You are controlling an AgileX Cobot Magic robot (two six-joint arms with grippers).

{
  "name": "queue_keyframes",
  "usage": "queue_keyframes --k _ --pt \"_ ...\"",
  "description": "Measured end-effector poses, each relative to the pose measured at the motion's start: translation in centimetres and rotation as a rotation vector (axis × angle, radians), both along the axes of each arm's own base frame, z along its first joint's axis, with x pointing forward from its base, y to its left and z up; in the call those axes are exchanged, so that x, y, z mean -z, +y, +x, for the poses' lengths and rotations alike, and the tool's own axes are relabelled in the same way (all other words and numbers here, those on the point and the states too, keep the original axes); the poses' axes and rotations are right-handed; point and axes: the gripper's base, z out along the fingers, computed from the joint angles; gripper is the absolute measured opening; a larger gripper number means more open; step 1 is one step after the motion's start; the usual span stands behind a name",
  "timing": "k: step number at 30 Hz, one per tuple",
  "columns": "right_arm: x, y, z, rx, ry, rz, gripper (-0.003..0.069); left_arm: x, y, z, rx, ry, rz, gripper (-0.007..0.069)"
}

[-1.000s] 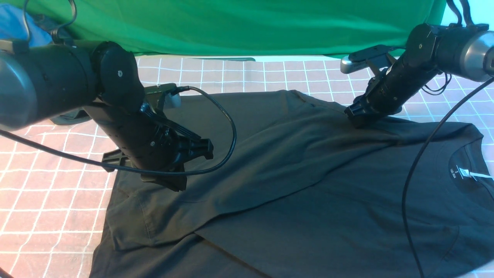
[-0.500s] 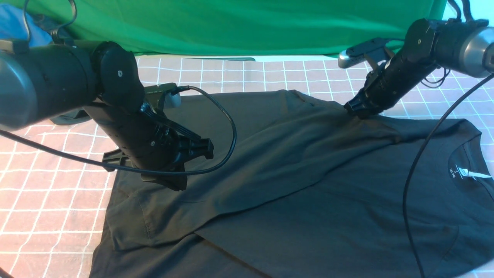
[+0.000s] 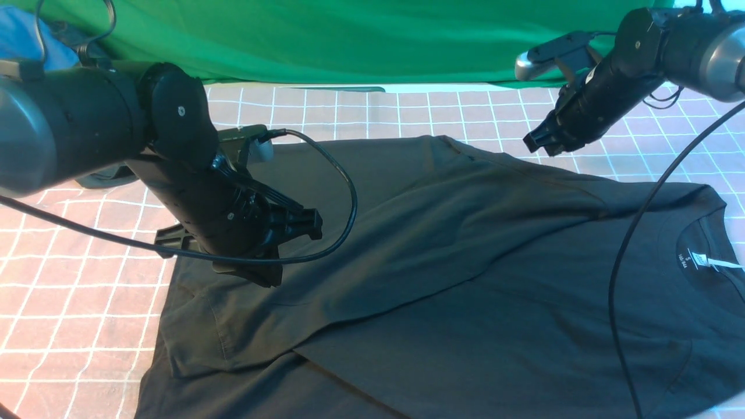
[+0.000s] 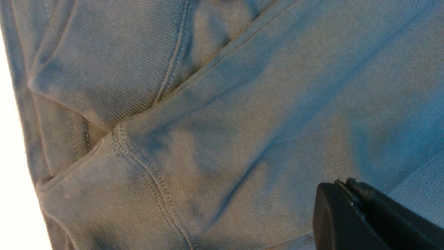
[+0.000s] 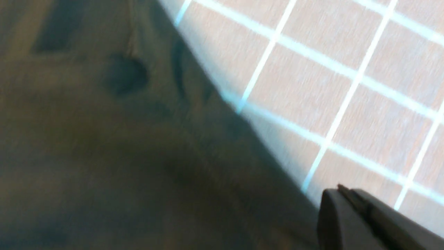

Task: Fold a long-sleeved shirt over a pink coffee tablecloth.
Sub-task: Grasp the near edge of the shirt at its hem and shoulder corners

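Long-sleeved shirt (image 3: 465, 302) flat on pink coffee tablecloth (image 3: 75, 291), collar (image 3: 707, 233) at right. Left gripper (image 3: 269, 278) pressed together, low over shirt's left part. Right gripper (image 3: 538, 144) pressed together, empty, above tablecloth just beyond shirt.

Front view: long-sleeved shirt (image 3: 465, 279) cropped at 3 and 6 o'clock, covering much of the pink coffee tablecloth (image 3: 75, 302). Neck label (image 3: 707, 262) print too small to read. Left gripper (image 3: 259, 278) tips lost against dark cloth; contact unclear. Blue garment (image 3: 23, 35) cut off at 10 o'clock. Dark object (image 3: 102, 174) at 9 o'clock mostly hidden behind the left arm (image 3: 87, 128). Right wrist view blurred, right gripper (image 5: 341, 192) cropped by the frame edge. Left wrist view: left gripper likewise cropped.
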Motion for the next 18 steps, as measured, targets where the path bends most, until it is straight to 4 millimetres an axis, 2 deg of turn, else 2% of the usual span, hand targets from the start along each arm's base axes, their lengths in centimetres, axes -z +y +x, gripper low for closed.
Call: queue_keyframes --k 2,5,6,7,8,11,15,18 --pt "-0.5 0.0 -0.3 -0.008 0.059 -0.005 0.0058 0.0 0.0 0.0 0.0 0.0 0.0 0.0013" --pt "-0.6 0.1 -0.8 -0.011 0.116 -0.009 0.0171 0.0 0.0 0.0 0.0 -0.003 -0.001 0.0013" --pt "-0.6 0.1 -0.8 -0.012 0.122 -0.011 0.0181 0.0 0.0 0.0 0.0 -0.003 -0.001 0.0013" --pt "-0.6 0.1 -1.0 -0.012 0.138 -0.012 0.0273 0.0 0.0 0.1 -0.001 -0.008 -0.002 0.0013" --pt "-0.6 0.0 -1.0 -0.016 0.144 -0.014 0.0327 0.0 0.0 0.1 -0.001 -0.01 -0.003 0.0013" --pt "-0.2 0.0 -1.0 -0.028 0.157 -0.025 0.0418 0.0 0.0 0.2 0.0 -0.019 -0.004 0.0013" --pt "1.0 0.0 -0.8 -0.031 0.18 -0.034 0.0424 0.0 0.0 0.2 0.003 -0.019 -0.003 0.0013" --pt "2.3 0.0 -0.6 -0.032 0.202 -0.043 0.0389 0.0 0.0 0.2 0.005 -0.02 -0.003 0.0013"
